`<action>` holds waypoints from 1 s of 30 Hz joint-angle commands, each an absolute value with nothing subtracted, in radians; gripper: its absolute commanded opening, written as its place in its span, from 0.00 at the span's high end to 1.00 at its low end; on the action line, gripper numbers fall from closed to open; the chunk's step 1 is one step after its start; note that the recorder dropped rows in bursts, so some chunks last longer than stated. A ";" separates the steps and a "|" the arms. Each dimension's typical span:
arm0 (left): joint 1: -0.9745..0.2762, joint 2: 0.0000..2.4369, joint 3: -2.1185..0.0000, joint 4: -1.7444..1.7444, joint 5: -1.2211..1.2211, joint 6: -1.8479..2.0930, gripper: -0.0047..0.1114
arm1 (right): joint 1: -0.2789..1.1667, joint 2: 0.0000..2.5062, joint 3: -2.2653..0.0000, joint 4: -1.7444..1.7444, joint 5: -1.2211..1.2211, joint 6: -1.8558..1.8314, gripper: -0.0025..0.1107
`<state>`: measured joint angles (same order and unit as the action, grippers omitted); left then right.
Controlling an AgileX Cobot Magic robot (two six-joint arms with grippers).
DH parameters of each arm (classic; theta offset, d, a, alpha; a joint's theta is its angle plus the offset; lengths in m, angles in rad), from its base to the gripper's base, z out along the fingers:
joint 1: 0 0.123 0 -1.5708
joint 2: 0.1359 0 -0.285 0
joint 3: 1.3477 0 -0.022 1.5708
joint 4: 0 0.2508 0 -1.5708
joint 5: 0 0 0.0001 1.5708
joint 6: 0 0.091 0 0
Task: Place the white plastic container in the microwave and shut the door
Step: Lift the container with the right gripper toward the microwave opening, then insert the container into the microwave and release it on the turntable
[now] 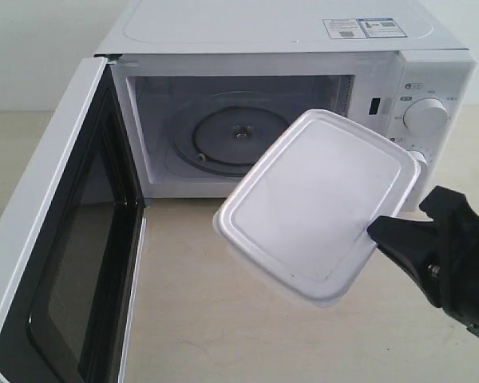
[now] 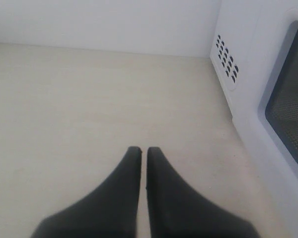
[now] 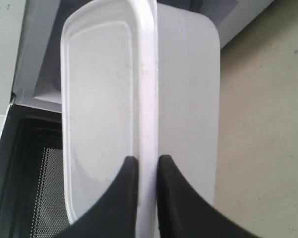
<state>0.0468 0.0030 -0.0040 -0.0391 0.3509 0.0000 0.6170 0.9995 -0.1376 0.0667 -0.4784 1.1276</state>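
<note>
My right gripper (image 1: 381, 233) is shut on the rim of the white plastic container (image 1: 319, 199), held tilted in the air in front of the microwave (image 1: 287, 48). In the right wrist view the black fingers (image 3: 126, 198) pinch the container's (image 3: 99, 94) lid edge. The door (image 1: 56, 263) stands wide open at the left, black inner face showing, and the glass turntable (image 1: 227, 137) lies bare inside the cavity. My left gripper (image 2: 140, 151) is shut on nothing above the beige table, beside the microwave's (image 2: 238, 44) vented side and the door's (image 2: 288, 129) dark window. It does not show in the exterior view.
Two round white dials (image 1: 425, 116) sit on the microwave's right panel, the lower one partly behind the container. Stickers (image 1: 359, 29) lie on top. Beige tabletop (image 1: 223, 303) stretches in front of the cavity.
</note>
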 commanded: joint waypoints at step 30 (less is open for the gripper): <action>0.048 0.000 0.000 -0.041 0.344 -0.007 0.92 | 0.718 1.708 -0.538 0.289 -0.885 1.169 0.98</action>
<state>0.0468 0.0030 -0.0040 -0.0391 0.3509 0.0000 0.7178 1.7009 -0.4996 0.2474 -0.8721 1.2201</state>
